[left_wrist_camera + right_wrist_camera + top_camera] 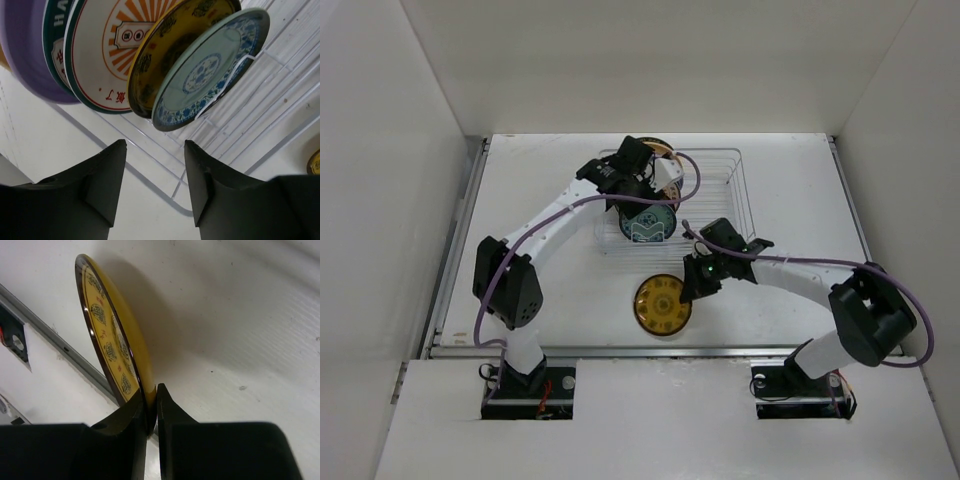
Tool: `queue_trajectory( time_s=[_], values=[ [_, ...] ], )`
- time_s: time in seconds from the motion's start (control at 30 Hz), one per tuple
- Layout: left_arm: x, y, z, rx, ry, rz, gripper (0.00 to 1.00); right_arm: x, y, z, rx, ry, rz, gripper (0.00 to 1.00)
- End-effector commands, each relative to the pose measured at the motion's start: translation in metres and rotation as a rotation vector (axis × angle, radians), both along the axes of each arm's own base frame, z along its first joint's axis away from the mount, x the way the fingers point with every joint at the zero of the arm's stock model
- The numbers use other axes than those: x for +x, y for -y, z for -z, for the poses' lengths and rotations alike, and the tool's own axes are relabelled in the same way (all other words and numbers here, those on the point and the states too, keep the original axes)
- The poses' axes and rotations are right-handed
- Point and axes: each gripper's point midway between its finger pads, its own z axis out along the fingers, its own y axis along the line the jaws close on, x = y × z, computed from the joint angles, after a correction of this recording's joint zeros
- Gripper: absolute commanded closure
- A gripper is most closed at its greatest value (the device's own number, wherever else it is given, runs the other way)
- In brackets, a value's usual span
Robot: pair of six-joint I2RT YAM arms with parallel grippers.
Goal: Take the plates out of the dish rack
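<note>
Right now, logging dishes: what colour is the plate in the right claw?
Yellow plate, dark brown rim; right wrist view.

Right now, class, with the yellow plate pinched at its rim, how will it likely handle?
Probably stiff: the yellow plate, rim-pinched by the right gripper, shows no sag. Its glossy edge may slip. Round, so it could roll on edge.

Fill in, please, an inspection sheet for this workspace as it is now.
Surface: white table, with small dark specks.
Job's things: dish rack holds several upright plates; yellow plate is outside it, toward the near edge.
Clutter: nothing seen.
Grippers: left gripper open, empty, facing the racked plates; right gripper shut on the yellow plate's rim.
Cables: purple cable along each arm.
Surroundings: white walls on three sides.
</note>
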Motion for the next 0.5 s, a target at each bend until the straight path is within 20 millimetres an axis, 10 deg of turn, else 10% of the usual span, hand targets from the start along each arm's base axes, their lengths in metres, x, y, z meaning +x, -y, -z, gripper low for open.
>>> queue_trajectory(
  time_s=[0.0, 0.2, 0.47],
  values=[
    [0.012, 0.022, -0.014, -0.059, 0.061, 0.062, 0.55, 0.003, -0.002, 0.003, 0.024, 0.025, 0.022, 0.89],
    [0.017, 0.026, -0.004, -0.051, 0.050, 0.062, 0.55, 0.009, 0.007, 0.005, -0.023, 0.068, 0.059, 0.59],
    [0.016, 0.027, 0.011, -0.047, 0.021, 0.045, 0.59, 0.007, 0.014, 0.009, -0.055, 0.066, 0.072, 0.47]
  ],
)
